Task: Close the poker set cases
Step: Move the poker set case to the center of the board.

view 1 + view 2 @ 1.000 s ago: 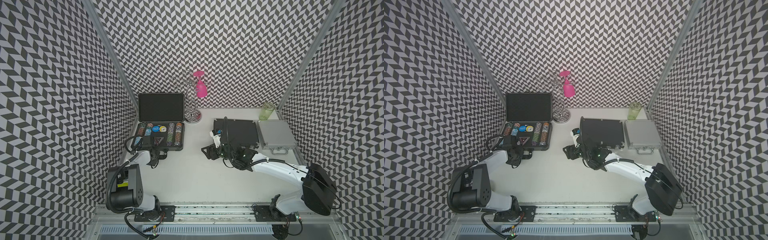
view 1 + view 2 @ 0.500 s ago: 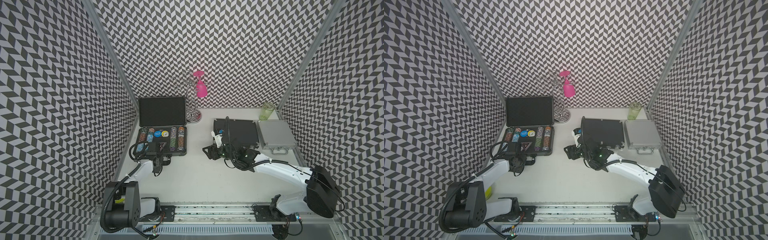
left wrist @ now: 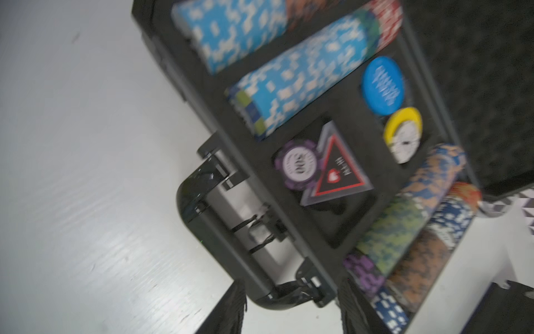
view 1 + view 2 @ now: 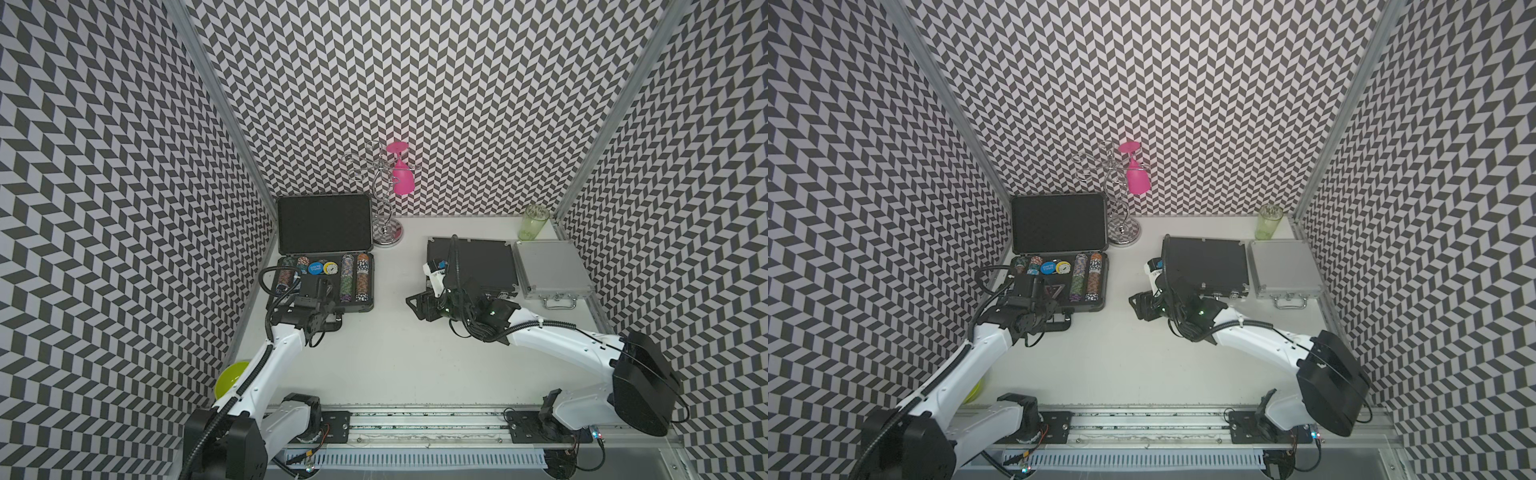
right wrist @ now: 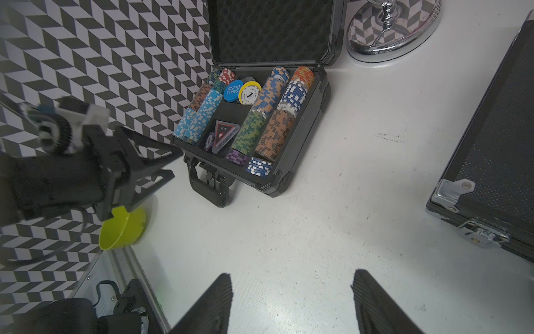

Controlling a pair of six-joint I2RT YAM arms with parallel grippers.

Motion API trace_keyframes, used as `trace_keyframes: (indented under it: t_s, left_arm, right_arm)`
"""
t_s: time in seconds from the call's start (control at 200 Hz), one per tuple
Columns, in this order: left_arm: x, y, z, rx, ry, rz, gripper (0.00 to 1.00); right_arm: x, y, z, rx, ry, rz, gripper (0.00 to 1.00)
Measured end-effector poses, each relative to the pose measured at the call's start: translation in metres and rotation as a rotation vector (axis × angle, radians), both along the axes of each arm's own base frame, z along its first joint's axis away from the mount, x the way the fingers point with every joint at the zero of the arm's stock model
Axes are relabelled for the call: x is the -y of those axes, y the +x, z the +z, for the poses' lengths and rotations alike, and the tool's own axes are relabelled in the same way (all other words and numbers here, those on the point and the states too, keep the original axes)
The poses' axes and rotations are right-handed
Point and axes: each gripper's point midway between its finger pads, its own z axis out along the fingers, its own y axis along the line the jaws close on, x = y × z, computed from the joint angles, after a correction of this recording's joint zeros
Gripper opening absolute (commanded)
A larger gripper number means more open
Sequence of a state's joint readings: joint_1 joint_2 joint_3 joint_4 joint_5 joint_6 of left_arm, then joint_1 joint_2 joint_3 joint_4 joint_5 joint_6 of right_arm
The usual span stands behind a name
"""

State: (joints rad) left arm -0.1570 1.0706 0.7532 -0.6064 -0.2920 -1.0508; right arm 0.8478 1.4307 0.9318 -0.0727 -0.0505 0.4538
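In both top views the grey case [image 4: 370, 286] lies left of centre, its lid [image 4: 324, 224] upright and the chips [image 4: 353, 282] showing. Compared with a second ago it sits lower in the frame, nearer to the arms: the left gripper [image 4: 326, 321] has dragged it by the handle [image 4: 332, 327]. I judge that this makes room to reach the lid, the only one not yet down. The black case [image 4: 478, 266] and the silver case [image 4: 548, 274], right of centre, are closed. The left arm [image 4: 270, 365] reaches up from lower left, with its wrist bent down at the case's front edge. The right gripper [image 4: 417, 305] points left over the table [image 4: 395, 353].

The left wrist view is blurred. The fingers [image 3: 228, 309] at the bottom edge are spread with one end of the handle between them. They seem to be letting it go.

In the right wrist view the right gripper stands wide apart with nothing between. The grey case is at upper centre.
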Motion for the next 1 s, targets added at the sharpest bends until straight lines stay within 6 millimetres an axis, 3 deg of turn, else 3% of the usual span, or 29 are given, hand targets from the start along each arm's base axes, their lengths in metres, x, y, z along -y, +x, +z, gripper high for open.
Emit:
trace_keyframes:
  t_s: [0.12, 0.185, 0.315, 0.415, 0.586, 0.721, 0.886, 1.001]
  left_arm:
    - [0.004, 0.025, 0.023, 0.031, 0.085, -0.11, 0.6]
    - [0.006, 0.039, 0.027, 0.021, 0.143, -0.164, 0.66]
    - [-0.001, 0.071, 0.033, -0.011, 0.247, -0.233, 0.68]
    - [-0.023, 0.097, 0.038, -0.028, 0.291, -0.219, 0.69]
    - [-0.079, 0.128, 0.033, -0.076, 0.343, -0.123, 0.7]
    - [-0.123, 0.129, 0.01, -0.152, 0.345, -0.036, 0.7]
    - [-0.175, 0.101, -0.002, -0.201, 0.31, 0.095, 0.69]
    - [-0.175, 0.085, 0.01, -0.172, 0.309, 0.124, 0.7]
  right_arm:
    - [-0.001, 0.0, -0.009, -0.016, -0.017, 0.001, 0.67]
    - [-0.001, 0.001, -0.011, -0.019, -0.021, 0.001, 0.67]
    - [-0.001, 0.001, -0.012, -0.02, -0.024, -0.001, 0.67]
    - [-0.002, 0.001, -0.015, -0.024, -0.026, 0.0, 0.67]
    - [-0.007, 0.002, -0.021, -0.032, -0.022, 0.011, 0.66]
    - [-0.021, 0.007, -0.03, -0.05, -0.014, 0.014, 0.61]
    - [-0.058, 0.028, -0.033, -0.07, 0.008, 0.007, 0.58]
    - [-0.087, 0.043, -0.034, -0.08, 0.039, -0.004, 0.56]
